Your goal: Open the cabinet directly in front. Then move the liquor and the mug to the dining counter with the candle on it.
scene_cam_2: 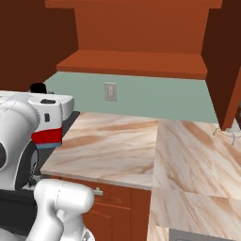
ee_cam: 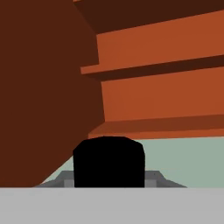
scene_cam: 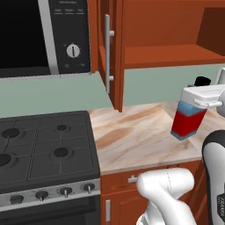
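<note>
My gripper is shut on the liquor, a squarish bottle with a blue upper body, a red lower part and a black cap. It hangs upright in front of the marble worktop. From the right base view, the bottle's red part shows under my white hand, and in the hand view its black cap rises at the bottom. The cabinet stands open, its door swung out with a silver bar handle. Its lower shelf looks bare. The mug, dining counter and candle are out of view.
A black stove adjoins the worktop on the left, under a microwave. Drawers sit below the worktop edge. A wall outlet is on the green backsplash. The cabinet's other open door hangs at the right.
</note>
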